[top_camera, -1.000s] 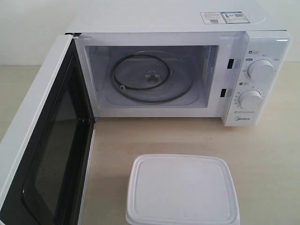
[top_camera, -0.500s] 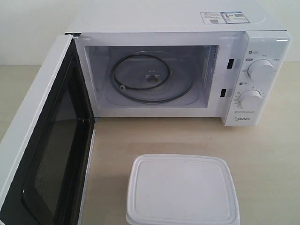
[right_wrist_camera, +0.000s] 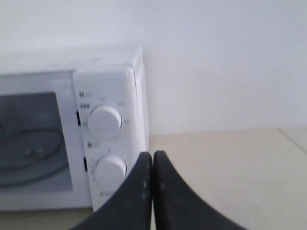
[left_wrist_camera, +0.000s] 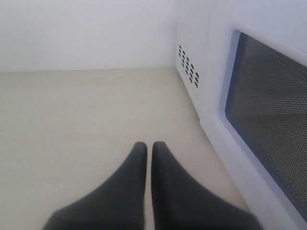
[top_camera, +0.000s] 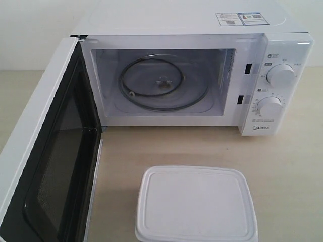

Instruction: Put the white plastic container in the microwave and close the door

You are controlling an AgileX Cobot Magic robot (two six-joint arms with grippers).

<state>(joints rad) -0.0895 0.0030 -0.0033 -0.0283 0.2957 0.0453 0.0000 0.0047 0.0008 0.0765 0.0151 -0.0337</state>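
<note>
The white plastic container (top_camera: 196, 204) sits lidded on the table in front of the microwave (top_camera: 192, 75), near the front edge of the exterior view. The door (top_camera: 48, 156) is swung wide open on the left, showing the glass turntable (top_camera: 162, 83) in the bare cavity. Neither gripper shows in the exterior view. My left gripper (left_wrist_camera: 149, 146) is shut and empty, hovering over the table beside the door's outer face (left_wrist_camera: 259, 110). My right gripper (right_wrist_camera: 152, 155) is shut and empty, in front of the dials (right_wrist_camera: 104, 120).
The beige tabletop (top_camera: 282, 166) stretches to the right of the container and the microwave. A white wall (left_wrist_camera: 86, 33) stands behind. The open door takes up the left side of the table in the exterior view.
</note>
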